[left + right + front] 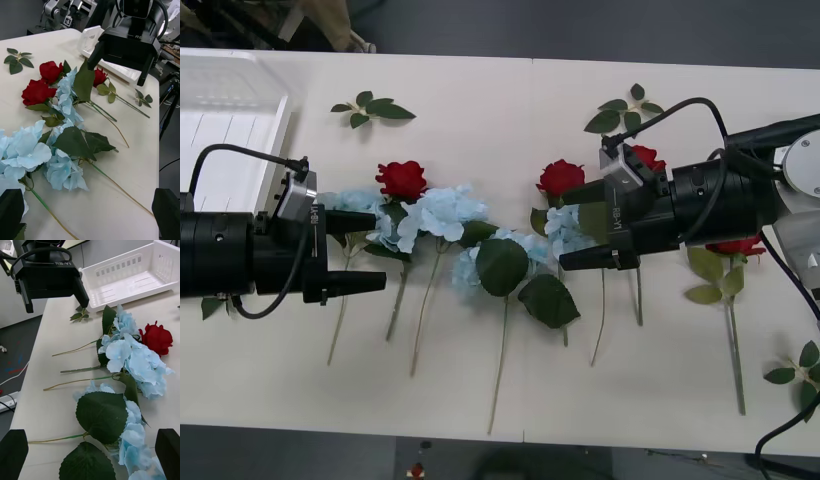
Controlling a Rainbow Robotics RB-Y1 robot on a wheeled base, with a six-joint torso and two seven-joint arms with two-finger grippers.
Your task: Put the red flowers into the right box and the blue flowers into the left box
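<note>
The pale cream table (480,100) fills most of the room's middle, a thin seam running front to back across its middle. Beyond its far edge the floor (580,30) is dark grey. Seen from the right wrist, the grey floor beside the table carries a white cable (13,377) and some red marks. From the left wrist, black tripod legs (167,108) stand beside the table's end.

Red flowers (401,178) and blue flowers (442,213) lie mingled (tabletop).

Fabric-like blue flowers (442,215) on a smooth matt table (480,90).
</note>
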